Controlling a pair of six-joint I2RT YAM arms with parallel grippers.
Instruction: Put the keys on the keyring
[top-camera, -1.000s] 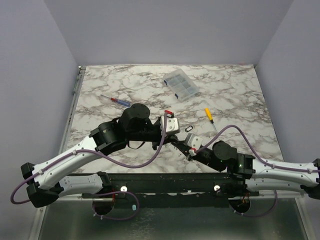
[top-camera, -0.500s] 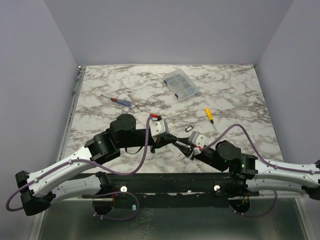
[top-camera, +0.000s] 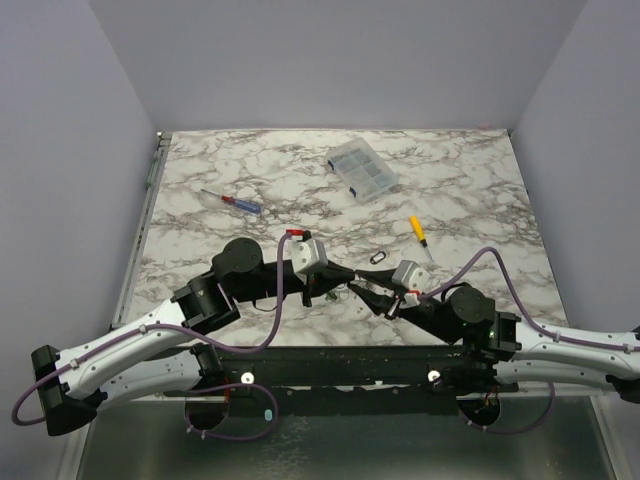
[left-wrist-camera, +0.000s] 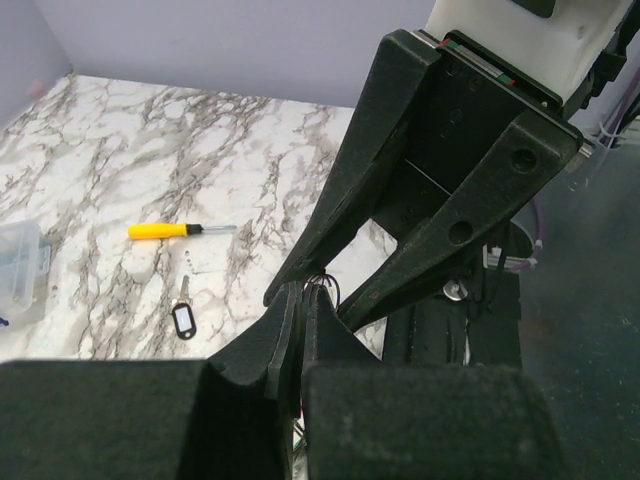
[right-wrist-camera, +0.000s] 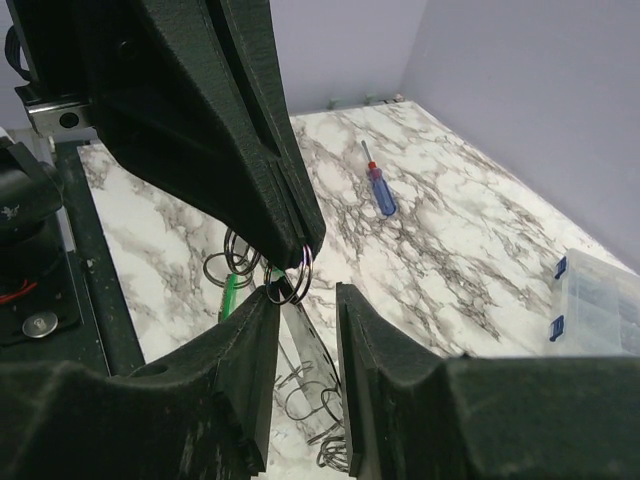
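My left gripper (top-camera: 345, 277) is shut on a thin dark metal keyring (right-wrist-camera: 294, 275), pinched at its fingertips (left-wrist-camera: 303, 292) well above the table. My right gripper (right-wrist-camera: 305, 305) is open, its fingers either side of the ring's lower edge; its left finger (right-wrist-camera: 250, 340) is close to the ring or touching it. The two grippers meet tip to tip in the top view. A small silvery key with a black tag (top-camera: 380, 258) lies on the marble just beyond them, and shows in the left wrist view (left-wrist-camera: 183, 317). No cluster of keys is visible.
Loose wire rings (right-wrist-camera: 232, 262), a green piece (right-wrist-camera: 229, 292) and a clear flat strip (right-wrist-camera: 305, 345) lie under the grippers. A yellow-handled screwdriver (top-camera: 417, 230) lies to the right. A blue and red screwdriver (top-camera: 232, 201) and a clear parts box (top-camera: 361, 168) lie further back.
The left arm has swung down and to the left, its wrist now lower over the table. The right gripper has shifted slightly right. The fingertips have stayed together throughout.
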